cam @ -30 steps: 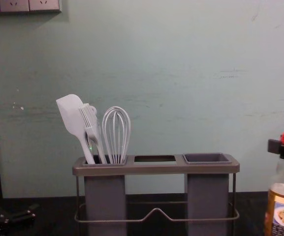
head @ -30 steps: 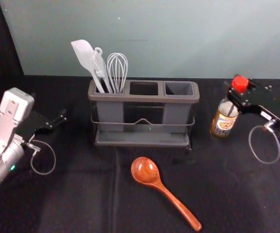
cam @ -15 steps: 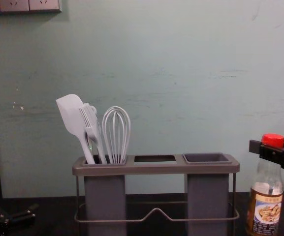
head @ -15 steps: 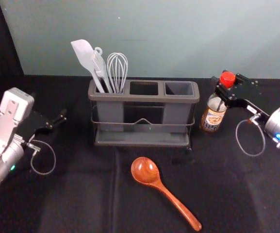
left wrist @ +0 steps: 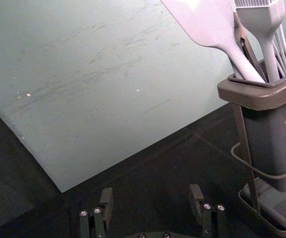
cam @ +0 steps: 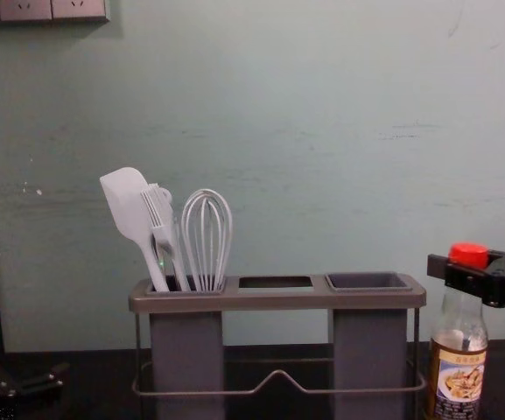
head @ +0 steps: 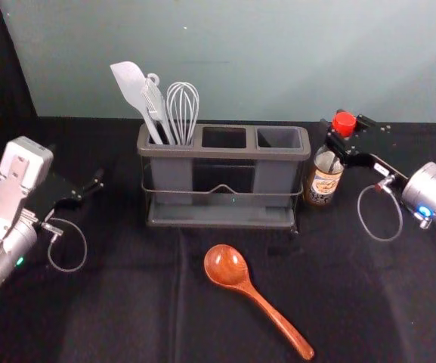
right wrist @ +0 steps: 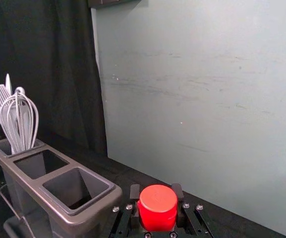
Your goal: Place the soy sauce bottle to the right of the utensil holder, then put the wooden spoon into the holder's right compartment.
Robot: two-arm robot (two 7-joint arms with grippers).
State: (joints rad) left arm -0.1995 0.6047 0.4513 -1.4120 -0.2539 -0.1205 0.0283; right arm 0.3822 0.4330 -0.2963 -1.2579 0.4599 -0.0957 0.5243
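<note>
At the table's [head: 127,302] left edge, the left gripper [head: 78,175] hangs above the dark cloth, well apart from the holder, its fingers spread apart.

The grey utensil holder [head: 219,153] stands upright near the table's back edge, about midway along it, in front of the pale wall [head: 278,60]. Its left compartment holds a white spatula [head: 130,83], leaning left, with a brush [cam: 157,210] and a wire whisk [head: 182,110] beside it. The middle and right compartments are open at the top, and a wire rail runs across the front.

Nearer the table's front edge lies the wooden spoon [head: 227,266], bowl toward the holder and handle slanting toward the front right corner.

To the right of the holder and just beside its right end, near the back edge, is the soy sauce bottle [head: 324,185], red cap up, leaning slightly. Whether it touches the holder or its base rests on the table, I cannot tell. The right gripper [head: 343,134] reaches in from the right edge, clamped on the bottle's top just around the cap.
</note>
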